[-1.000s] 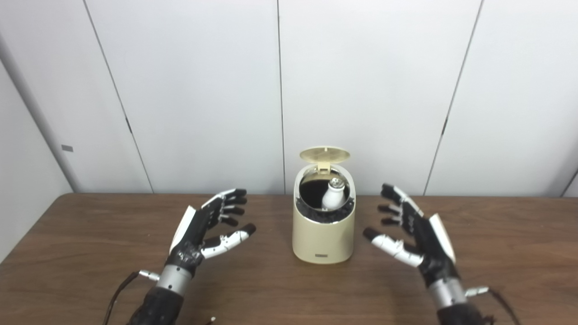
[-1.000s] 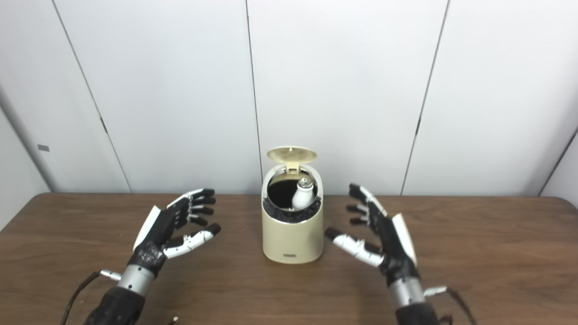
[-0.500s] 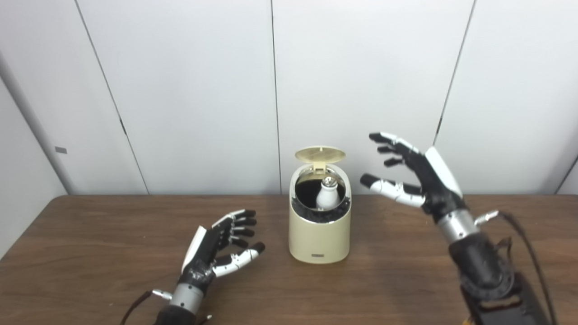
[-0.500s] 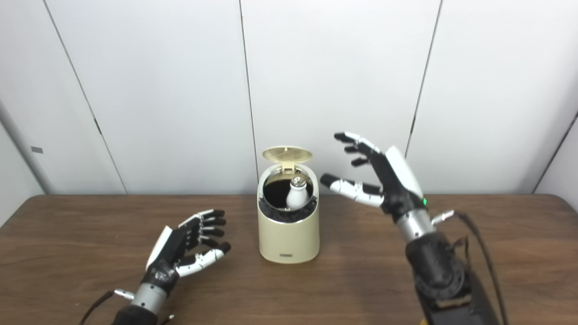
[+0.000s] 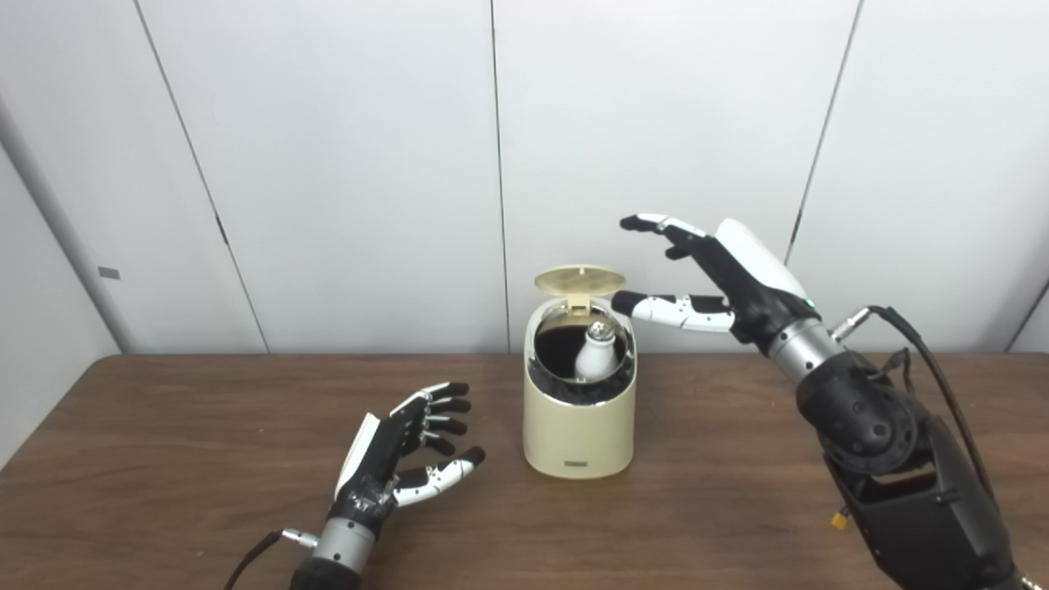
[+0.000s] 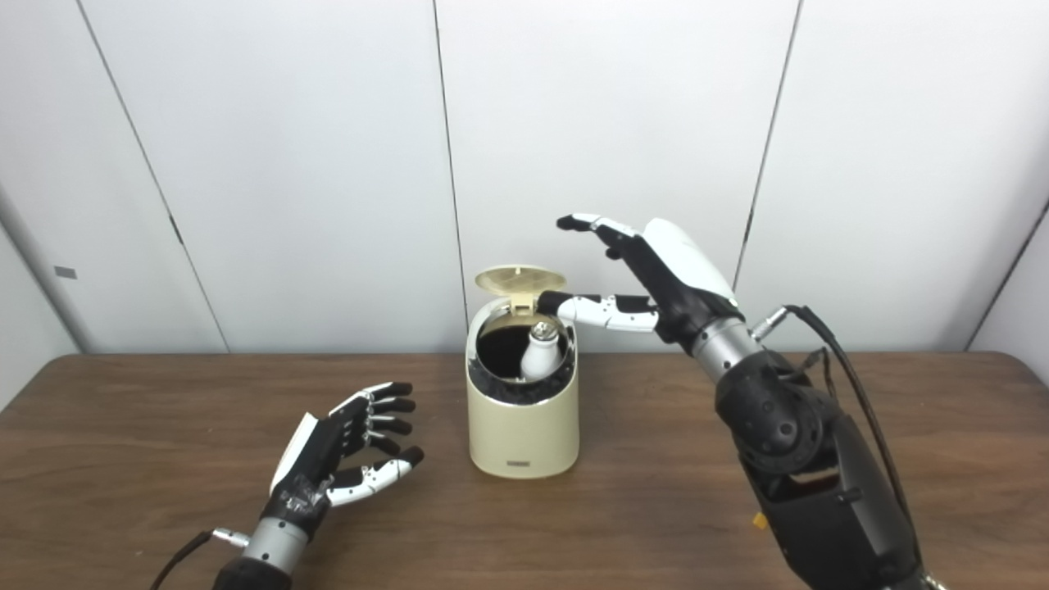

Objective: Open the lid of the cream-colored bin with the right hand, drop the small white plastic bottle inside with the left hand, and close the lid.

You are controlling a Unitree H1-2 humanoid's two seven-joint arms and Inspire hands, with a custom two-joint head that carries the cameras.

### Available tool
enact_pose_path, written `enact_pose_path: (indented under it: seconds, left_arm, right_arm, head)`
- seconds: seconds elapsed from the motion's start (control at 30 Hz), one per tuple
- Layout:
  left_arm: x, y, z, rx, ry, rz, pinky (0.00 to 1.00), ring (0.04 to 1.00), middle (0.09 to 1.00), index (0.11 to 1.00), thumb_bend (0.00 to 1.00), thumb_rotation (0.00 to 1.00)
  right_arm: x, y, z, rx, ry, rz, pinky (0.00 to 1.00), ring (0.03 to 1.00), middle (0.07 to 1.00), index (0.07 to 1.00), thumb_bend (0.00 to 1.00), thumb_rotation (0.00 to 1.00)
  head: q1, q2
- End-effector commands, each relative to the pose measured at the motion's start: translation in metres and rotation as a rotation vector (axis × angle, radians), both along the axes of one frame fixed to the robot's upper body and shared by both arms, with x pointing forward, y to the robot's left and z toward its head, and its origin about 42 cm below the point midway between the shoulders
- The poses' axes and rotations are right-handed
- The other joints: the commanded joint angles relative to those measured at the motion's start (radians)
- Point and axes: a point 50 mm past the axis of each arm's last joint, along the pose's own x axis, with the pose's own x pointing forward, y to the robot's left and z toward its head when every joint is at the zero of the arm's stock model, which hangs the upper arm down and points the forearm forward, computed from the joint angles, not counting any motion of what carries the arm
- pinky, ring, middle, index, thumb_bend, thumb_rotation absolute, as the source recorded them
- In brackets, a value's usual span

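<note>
Since half a second ago the right hand [image 5: 725, 274] has risen and swung leftward toward the bin; the left hand [image 5: 401, 459] has barely shifted.

Left eye view: cream-colored bin [image 5: 578, 414] stands mid-table, lid [image 5: 578, 280] hinged up at the back. Small white plastic bottle [image 5: 594, 354] sits inside, cap up, leaning on the right inner wall. Right hand fingers [image 5: 656, 223] spread, holding nothing, above and right of the lid; thumb tip close to the bin's upper right rim, contact unclear. Wooden table [image 5: 164, 459] has open room on both sides.

Right eye view: left hand [image 6: 344, 459] low over the table, left of the bin [image 6: 521, 426], well apart, fingers loosely spread, empty. Right thumb [image 6: 590, 309] overlaps the rim beside the lid [image 6: 520, 279].
</note>
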Motion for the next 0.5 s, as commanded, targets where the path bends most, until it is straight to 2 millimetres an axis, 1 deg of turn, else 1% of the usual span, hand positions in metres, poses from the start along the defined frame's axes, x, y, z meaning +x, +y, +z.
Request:
enact_pose_path:
  seconds: [0.0, 0.1, 0.23, 0.33, 0.47]
  left_arm:
    - [0.006, -0.002, 0.018, -0.009, -0.081, -0.007, 0.57, 0.677, 0.763, 0.809, 0.54, 0.06]
    - [0.006, -0.003, 0.018, -0.006, -0.082, -0.004, 0.57, 0.675, 0.761, 0.809, 0.54, 0.06]
    - [0.008, -0.004, 0.019, -0.009, -0.084, -0.004, 0.58, 0.675, 0.757, 0.805, 0.52, 0.06]
    - [0.008, -0.004, 0.019, -0.017, -0.081, -0.003, 0.58, 0.673, 0.754, 0.803, 0.52, 0.06]
    - [0.007, -0.003, 0.019, -0.017, -0.081, -0.002, 0.58, 0.679, 0.757, 0.806, 0.53, 0.07]
  right_arm:
    - [0.003, 0.004, 0.032, -0.027, -0.092, 0.024, 0.8, 0.921, 0.882, 0.849, 0.6, 0.73]
    - [0.006, 0.01, 0.032, -0.048, -0.09, 0.04, 0.81, 0.932, 0.886, 0.845, 0.62, 0.74]
    - [0.009, 0.017, 0.032, -0.072, -0.101, 0.057, 0.8, 0.918, 0.871, 0.826, 0.65, 0.74]
    - [0.008, 0.021, 0.031, -0.088, -0.096, 0.065, 0.82, 0.923, 0.867, 0.817, 0.67, 0.76]
    - [0.006, 0.025, 0.03, -0.124, -0.088, 0.071, 0.83, 0.934, 0.874, 0.82, 0.68, 0.78]
  head:
    - [0.001, 0.003]
    - [0.004, 0.005]
    - [0.009, 0.007]
    - [0.01, 0.009]
    - [0.013, 0.011]
